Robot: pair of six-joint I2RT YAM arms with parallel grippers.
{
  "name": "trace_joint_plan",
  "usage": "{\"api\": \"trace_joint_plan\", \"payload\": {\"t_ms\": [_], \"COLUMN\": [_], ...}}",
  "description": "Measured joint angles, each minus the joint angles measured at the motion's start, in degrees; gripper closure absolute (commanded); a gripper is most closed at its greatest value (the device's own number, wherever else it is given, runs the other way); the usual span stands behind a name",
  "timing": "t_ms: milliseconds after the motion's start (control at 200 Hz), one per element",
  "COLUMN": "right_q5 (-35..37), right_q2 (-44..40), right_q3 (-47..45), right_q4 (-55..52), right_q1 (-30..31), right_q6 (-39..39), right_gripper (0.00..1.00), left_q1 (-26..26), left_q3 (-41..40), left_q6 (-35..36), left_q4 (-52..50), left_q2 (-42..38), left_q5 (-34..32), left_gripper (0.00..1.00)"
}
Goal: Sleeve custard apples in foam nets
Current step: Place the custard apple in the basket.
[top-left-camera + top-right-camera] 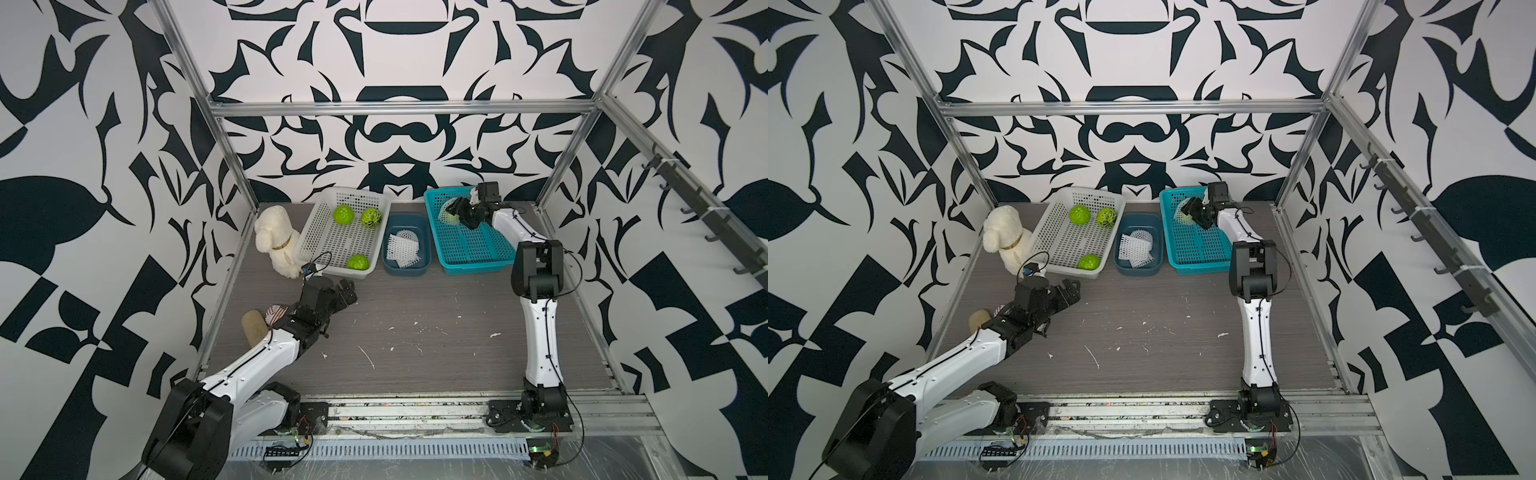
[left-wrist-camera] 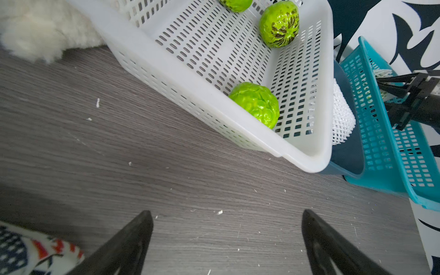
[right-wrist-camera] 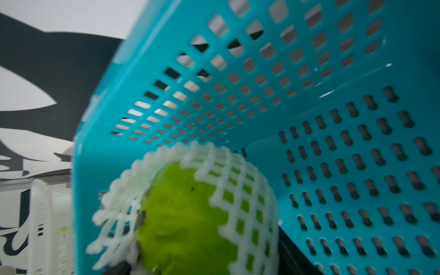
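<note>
The right hand (image 1: pixel 454 210) reaches into the far end of the teal basket (image 1: pixel 473 249). Its fingers are closed around a custard apple (image 3: pixel 188 221) wrapped in a foam net (image 3: pixel 238 188). I judge it is about to be set down there, the teal basket serving for finished fruit. Three bare custard apples (image 1: pixel 358 262) sit in the white basket (image 1: pixel 345 243) at far left. Spare foam nets (image 1: pixel 401 247) lie in the dark blue tub (image 1: pixel 405 271) between the two baskets, handy to either arm. The left hand (image 2: pixel 227 214) hangs spread wide and empty over the bench (image 1: pixel 415 316), just near of the white basket, likely poised for the next fruit. No brand, label or writing can be read.
</note>
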Motion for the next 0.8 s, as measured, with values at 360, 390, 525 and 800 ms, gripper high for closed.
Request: {"api": "trace_joint_plan", "payload": {"t_ms": [360, 390, 525, 800], "right_q5": [4.7, 5.1, 6.3, 7.1], "right_q2": [4.0, 4.0, 4.0, 4.0], "right_q3": [5.9, 6.0, 6.3, 6.3], "right_q4": [-2.9, -3.1, -3.5, -4.4], "right_q1": [1.8, 1.9, 2.3, 2.3], "right_q6": [-0.7, -0.9, -1.6, -2.3], "right_gripper": [0.48, 0.48, 0.38, 0.12], "left_q1": [0.2, 0.2, 0.2, 0.2], "left_q3": [0.0, 0.0, 0.2, 0.2], "left_q6": [-0.2, -0.2, -0.3, -0.5], "left_q4": [0.1, 0.1, 0.2, 0.6], "left_q2": [2.0, 2.1, 2.8, 3.1], "left_q5": [0.6, 0.6, 0.9, 1.3], "left_gripper": [0.0, 0.0, 0.0, 0.01]}}
